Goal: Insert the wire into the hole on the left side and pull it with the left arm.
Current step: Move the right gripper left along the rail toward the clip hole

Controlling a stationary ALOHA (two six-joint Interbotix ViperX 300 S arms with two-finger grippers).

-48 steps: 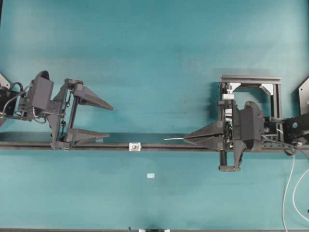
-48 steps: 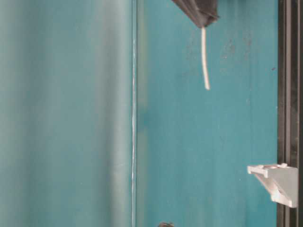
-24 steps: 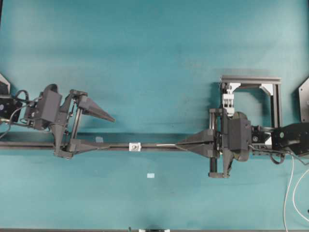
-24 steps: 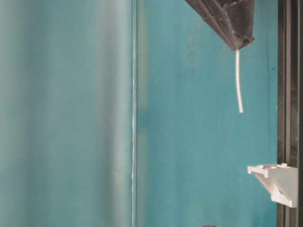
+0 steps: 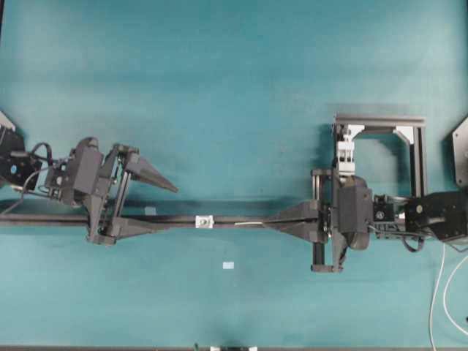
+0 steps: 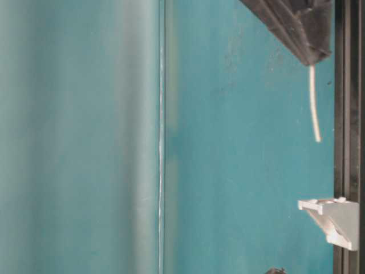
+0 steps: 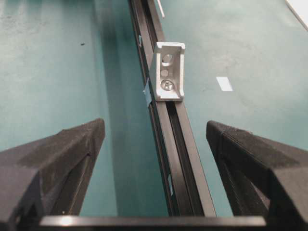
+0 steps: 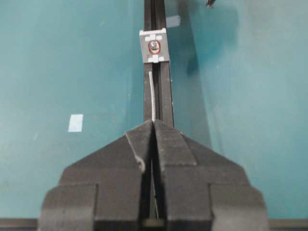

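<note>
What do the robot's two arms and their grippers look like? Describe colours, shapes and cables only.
Both arms are black. The left gripper has two long dark-grey fingers tapering to points, with black cables looping behind its boxy body. The right gripper has similar wedge-shaped fingers with a fine ribbed texture.

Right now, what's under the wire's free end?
The wire, pinched in the right gripper, hangs over the black rail, tip short of the white fitting. The rail's underside and the wire inside the jaws are hidden.
</note>
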